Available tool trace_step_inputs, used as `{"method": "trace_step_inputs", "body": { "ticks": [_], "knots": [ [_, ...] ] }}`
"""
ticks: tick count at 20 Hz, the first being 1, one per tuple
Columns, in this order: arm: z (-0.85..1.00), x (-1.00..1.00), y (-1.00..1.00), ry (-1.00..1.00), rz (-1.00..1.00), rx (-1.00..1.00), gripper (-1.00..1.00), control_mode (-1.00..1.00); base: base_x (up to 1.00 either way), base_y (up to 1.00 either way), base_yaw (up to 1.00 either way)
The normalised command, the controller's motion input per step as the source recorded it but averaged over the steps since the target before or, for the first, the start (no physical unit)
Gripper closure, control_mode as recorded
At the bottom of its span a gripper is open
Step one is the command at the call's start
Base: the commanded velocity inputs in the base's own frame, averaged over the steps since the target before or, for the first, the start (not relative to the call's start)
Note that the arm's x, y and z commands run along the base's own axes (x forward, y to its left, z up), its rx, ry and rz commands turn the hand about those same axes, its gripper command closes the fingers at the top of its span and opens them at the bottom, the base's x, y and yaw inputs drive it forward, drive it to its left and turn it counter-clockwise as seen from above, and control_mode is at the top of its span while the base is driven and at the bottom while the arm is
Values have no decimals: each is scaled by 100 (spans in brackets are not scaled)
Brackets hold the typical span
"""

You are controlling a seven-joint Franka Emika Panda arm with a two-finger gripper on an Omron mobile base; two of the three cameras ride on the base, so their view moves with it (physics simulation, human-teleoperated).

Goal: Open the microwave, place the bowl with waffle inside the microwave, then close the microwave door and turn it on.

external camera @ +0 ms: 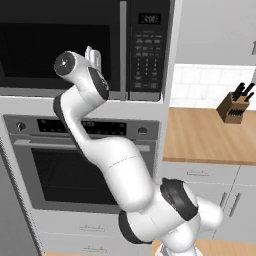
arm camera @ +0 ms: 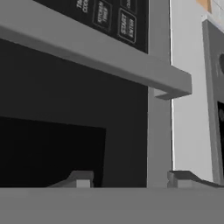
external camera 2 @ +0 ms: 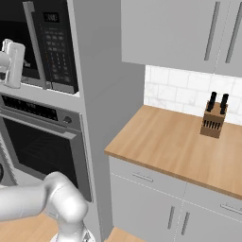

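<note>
The microwave (external camera: 147,50) is built in above the oven, and its microwave door (external camera: 55,50) of dark glass is shut. My gripper (external camera: 94,56) is raised in front of the door, just left of the vertical silver handle (external camera: 123,45); it also shows at the left edge (external camera 2: 12,59). In the hand view the handle (arm camera: 109,59) runs as a grey bar above my gripper (arm camera: 131,179), whose two fingertips (arm camera: 81,178) stand apart with nothing between them. Keypad buttons (arm camera: 109,19) lie beyond the bar. The bowl and the waffle are out of view.
The larger oven (external camera: 75,170) with a horizontal handle sits directly below the microwave. To the right a wooden counter (external camera: 210,135) carries a knife block (external camera: 234,107). Grey wall cabinets (external camera 2: 189,33) hang above it and drawers lie beneath.
</note>
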Motion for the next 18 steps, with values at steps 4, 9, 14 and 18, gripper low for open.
{"method": "trace_step_inputs", "body": {
  "ticks": [4, 9, 14, 18],
  "knots": [
    [0, -15, -1, -18, 5, 7, -100, -100, 0, 0, 0],
    [0, -96, -27, -17, 6, 8, -100, -100, 0, 0, 0],
    [0, -100, -25, -9, 1, 6, -100, -100, 0, 0, 0],
    [0, -100, -44, -6, 0, 0, -100, -100, 0, 0, 0]
  ]
}}
